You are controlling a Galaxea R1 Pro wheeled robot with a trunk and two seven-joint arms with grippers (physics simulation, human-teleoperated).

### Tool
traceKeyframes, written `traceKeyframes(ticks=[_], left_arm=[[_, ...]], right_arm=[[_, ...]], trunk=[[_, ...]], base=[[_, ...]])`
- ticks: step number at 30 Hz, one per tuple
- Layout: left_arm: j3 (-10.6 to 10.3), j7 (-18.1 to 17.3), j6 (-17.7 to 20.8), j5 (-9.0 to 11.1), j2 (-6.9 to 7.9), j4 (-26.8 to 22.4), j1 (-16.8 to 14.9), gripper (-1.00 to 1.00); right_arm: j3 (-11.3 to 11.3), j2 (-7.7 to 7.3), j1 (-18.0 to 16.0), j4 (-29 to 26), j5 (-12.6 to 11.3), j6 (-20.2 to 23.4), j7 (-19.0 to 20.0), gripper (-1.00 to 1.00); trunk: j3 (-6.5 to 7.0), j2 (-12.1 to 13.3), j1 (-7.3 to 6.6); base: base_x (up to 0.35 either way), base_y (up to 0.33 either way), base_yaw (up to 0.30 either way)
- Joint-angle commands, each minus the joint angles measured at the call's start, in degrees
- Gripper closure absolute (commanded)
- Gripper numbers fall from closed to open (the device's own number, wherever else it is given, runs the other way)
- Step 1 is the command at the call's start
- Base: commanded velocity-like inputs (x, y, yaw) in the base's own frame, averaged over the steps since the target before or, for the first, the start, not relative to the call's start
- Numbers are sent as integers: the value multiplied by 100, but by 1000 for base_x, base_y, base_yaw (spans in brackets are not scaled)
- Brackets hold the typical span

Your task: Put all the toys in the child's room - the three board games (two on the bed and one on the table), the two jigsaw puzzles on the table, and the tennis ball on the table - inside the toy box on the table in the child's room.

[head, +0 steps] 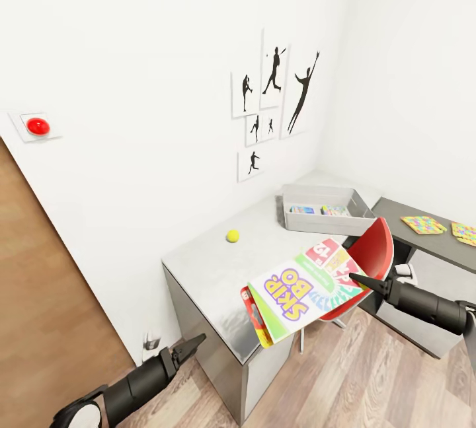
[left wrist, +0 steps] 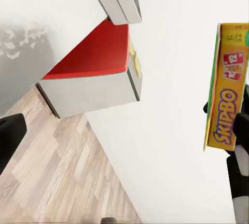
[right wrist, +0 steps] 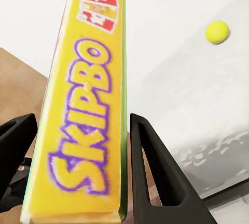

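From the head camera, the right gripper (head: pixel 350 276) clamps the Skip-Bo box (head: pixel 307 292) above the table (head: pixel 198 263), near the toy box (head: pixel 327 216); the left gripper (head: pixel 192 343) hangs low, wide open. At the right wrist, fingers (right wrist: pixel 155 172) flank the box's yellow edge.

White-green-red Skip-Bo box (head: pixel 306 296) with yellow edge, yellow-green ball (head: pixel 233 236), red chair (head: pixel 371 253), grey toy box (head: pixel 327 209)
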Motion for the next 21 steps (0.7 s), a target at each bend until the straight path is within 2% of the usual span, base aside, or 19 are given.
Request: traceKeyframes(ticks=[1, 10, 17, 21], left_arm=[[-2, 8, 31, 33, 3, -3, -2, -100], [-29, -530, 264, 29, -1, 304, -173, -100], [-40, -754, 309, 35, -7, 446, -235, -100], [-65, -1000, 309, 32, -12, 476, -250, -100]], right_arm=[[-2, -1, -4, 0, -13, 37, 7, 100], [23, -1, -4, 0, -15, -46, 24, 100], [54, 5, 0, 0, -14, -164, 28, 100], [84, 8, 2, 0, -15, -240, 30, 100]], trunk=[[-11, -11, 3], [-11, -11, 3], [-11, -11, 3], [-11, -11, 3]], base=[[0, 0, 0], [0, 0, 0], [0, 0, 0], [0, 0, 0]])
